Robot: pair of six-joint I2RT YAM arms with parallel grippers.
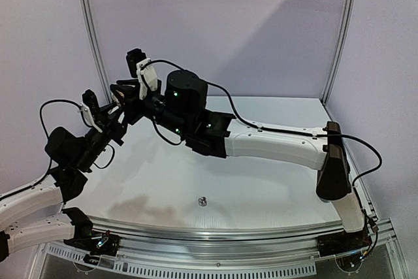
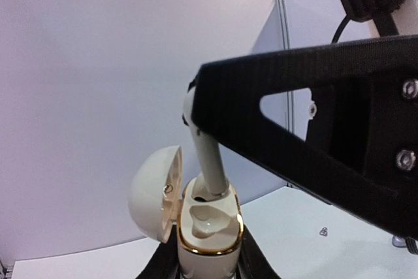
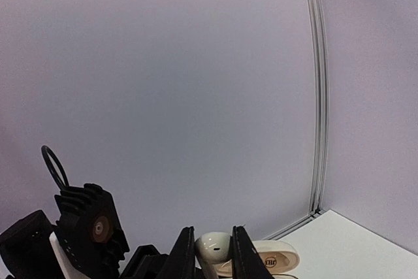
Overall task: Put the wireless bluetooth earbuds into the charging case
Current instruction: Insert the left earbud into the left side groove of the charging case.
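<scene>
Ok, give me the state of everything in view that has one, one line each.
charging case: lid open, held upright.
white earbud: stem partway into the case, not seated.
left gripper: shut on the charging case.
right gripper: shut on the white earbud.
small metal fitting: lying loose on the table.

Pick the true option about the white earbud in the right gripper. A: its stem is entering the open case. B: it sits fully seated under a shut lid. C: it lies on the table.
A: the left wrist view shows the white earbud, pinched by the right gripper, reaching stem-down into the case, whose lid is hinged back.
</scene>
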